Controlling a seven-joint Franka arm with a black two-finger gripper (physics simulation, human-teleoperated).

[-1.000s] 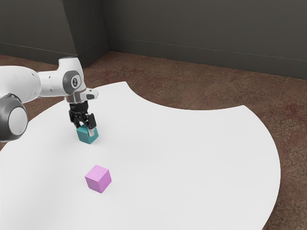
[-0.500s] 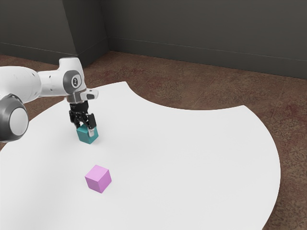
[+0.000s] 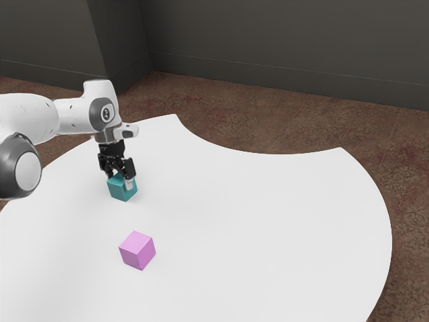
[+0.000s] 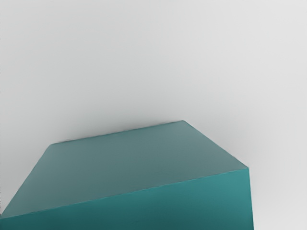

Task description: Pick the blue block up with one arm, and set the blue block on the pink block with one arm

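Observation:
The blue block point(image 3: 122, 190), teal in colour, rests on the white table point(image 3: 268, 221) toward the exterior view's left. My gripper point(image 3: 119, 177) comes down on it from above, and its black fingers point(image 3: 129, 176) are open at the block's upper part, so it is not yet shut on the block. In the wrist view the blue block point(image 4: 144, 182) lies close under my hand, showing its top face and one side. The pink block point(image 3: 137, 250) sits alone on the table, nearer the front edge and slightly to the right of the blue one, a short gap away.
The round white table has a cut-out edge at the back point(image 3: 221, 144), and brown floor point(image 3: 301, 121) lies beyond it. Dark walls point(image 3: 268, 33) stand behind. Bare tabletop stretches to the exterior view's right of both blocks.
My hand has shifted very slightly to the exterior view's right. The blue block stays on the table in the same spot and the fingers keep their spacing.

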